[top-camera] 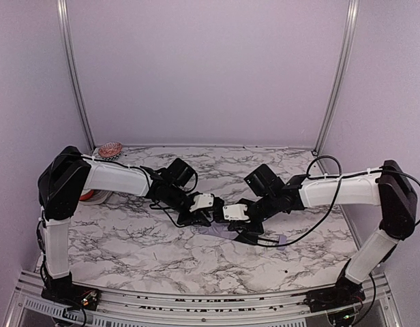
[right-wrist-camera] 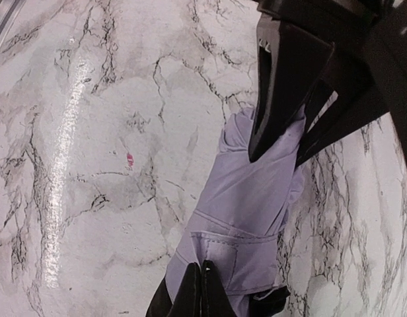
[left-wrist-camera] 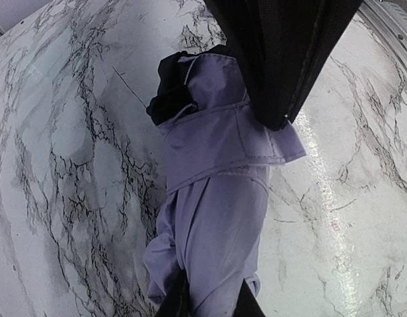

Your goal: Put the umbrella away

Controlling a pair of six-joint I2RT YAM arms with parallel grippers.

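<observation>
Folded pale lavender fabric umbrella (left-wrist-camera: 217,218) lies mid-table on white marble tabletop (top-camera: 128,238) — mostly hidden by arms from above. Left gripper (left-wrist-camera: 210,305) pinches its fabric; right gripper (right-wrist-camera: 201,287) pressed together at strap edge — catch unclear.

Soft, even light from above, with only faint shadows.
Glare streaks the table (right-wrist-camera: 68,112) in both wrist views, whose edges bow; the umbrella (left-wrist-camera: 217,218) is sharp, the top view softer.
</observation>
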